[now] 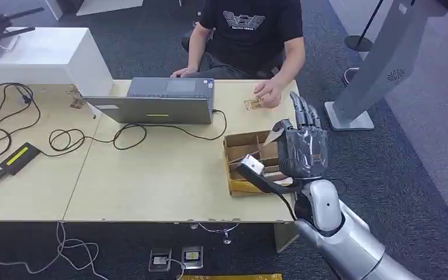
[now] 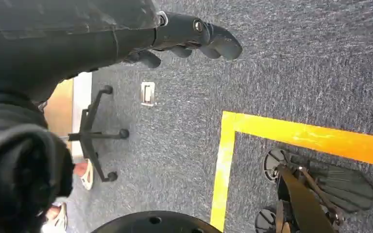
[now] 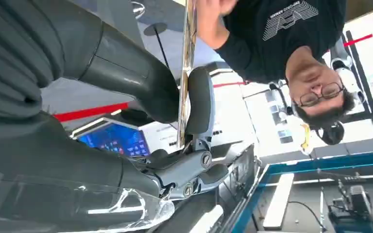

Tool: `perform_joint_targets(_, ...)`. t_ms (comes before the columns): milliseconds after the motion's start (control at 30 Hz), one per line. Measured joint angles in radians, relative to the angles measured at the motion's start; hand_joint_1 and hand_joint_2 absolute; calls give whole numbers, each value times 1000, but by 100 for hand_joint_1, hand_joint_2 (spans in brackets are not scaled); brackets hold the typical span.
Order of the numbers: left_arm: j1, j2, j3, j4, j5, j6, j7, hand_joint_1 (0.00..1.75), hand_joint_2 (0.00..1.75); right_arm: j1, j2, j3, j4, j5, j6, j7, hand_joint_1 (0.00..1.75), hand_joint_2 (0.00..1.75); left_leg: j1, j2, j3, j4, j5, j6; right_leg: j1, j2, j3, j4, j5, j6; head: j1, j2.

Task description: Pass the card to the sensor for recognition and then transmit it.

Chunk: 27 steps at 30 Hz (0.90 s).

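1. The right hand (image 1: pixel 301 146) is raised over the bench (image 1: pixel 151 175), pinching the card (image 3: pixel 188 73) edge-on between its thumb and fingers (image 3: pixel 200 99).
2. A person's hand (image 1: pixel 268 92) rests on the bench just beyond those fingertips.
3. The left hand (image 2: pixel 126 34) hangs above carpet, its fingers (image 2: pixel 213 41) open and holding nothing.

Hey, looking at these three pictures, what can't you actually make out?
- Card: right wrist view shows it edge-on, pinched in the right hand; its face cannot be read.
- Cardboard box: in the head view the right hand covers part of it; its contents are unclear.
- Small item under the person's hand: too small to identify.
- Laptop: seen from behind, so its screen is hidden.
- Left hand: cut off by the frame edge in the left wrist view.
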<state>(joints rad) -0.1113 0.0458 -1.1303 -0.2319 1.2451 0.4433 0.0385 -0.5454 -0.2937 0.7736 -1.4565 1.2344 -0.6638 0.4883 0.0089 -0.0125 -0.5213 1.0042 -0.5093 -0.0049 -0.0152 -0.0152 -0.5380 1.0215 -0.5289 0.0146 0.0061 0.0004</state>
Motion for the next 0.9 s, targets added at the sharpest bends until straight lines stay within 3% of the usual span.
perform_joint_targets(233,-1,0,-6,0,-11,-10,0,0,0,-6,16,-2,30,-76,-8,-33,175,175,0,0,0,0,0,0,0,0,0,0,0,0,0,0)
perform_joint_targets(567,-3,0,-30,0,-31,-40,25,0,0,-29,64,-1,170,-122,-6,-51,175,175,0,0,-1,0,0,0,0,0,0,0,0,0,0,0)
perform_joint_targets(733,-5,2,-42,0,-43,-51,25,0,0,-61,77,-2,231,-79,31,-16,175,175,0,0,0,0,0,0,0,0,0,0,0,0,0,0)
perform_joint_targets(900,-6,14,-54,0,-56,-66,-13,0,0,-85,78,-21,255,18,98,29,175,175,0,0,0,0,0,0,0,0,0,0,0,0,0,0)
